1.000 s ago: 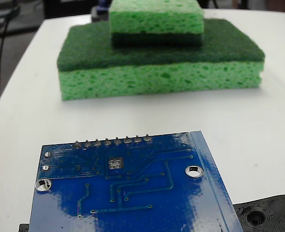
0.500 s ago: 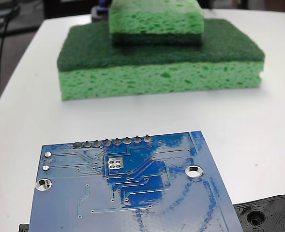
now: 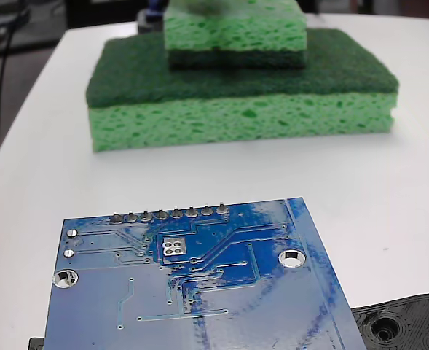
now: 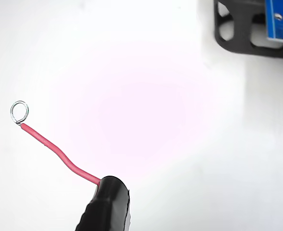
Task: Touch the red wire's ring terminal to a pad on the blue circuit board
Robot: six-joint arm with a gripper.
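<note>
Fixed view, near to far from the blue circuit board (image 3: 192,292): board lies flat at the front of the white tabletop (image 3: 389,219), pad row (image 3: 169,214) along its far edge. Black plastic part (image 3: 407,324) w/ holes sits just beside its right corner. Beyond, well apart, two stacked green sponges (image 3: 239,87). Nothing covers the pads.

Wrist view: red wire (image 4: 59,156) runs from a black sleeve (image 4: 105,204) up-left, slightly wavy, ring terminal (image 4: 19,111) at its upper-left tip, over bare tabletop, well apart from the board at top right. Jaws' state: can't tell.
</note>
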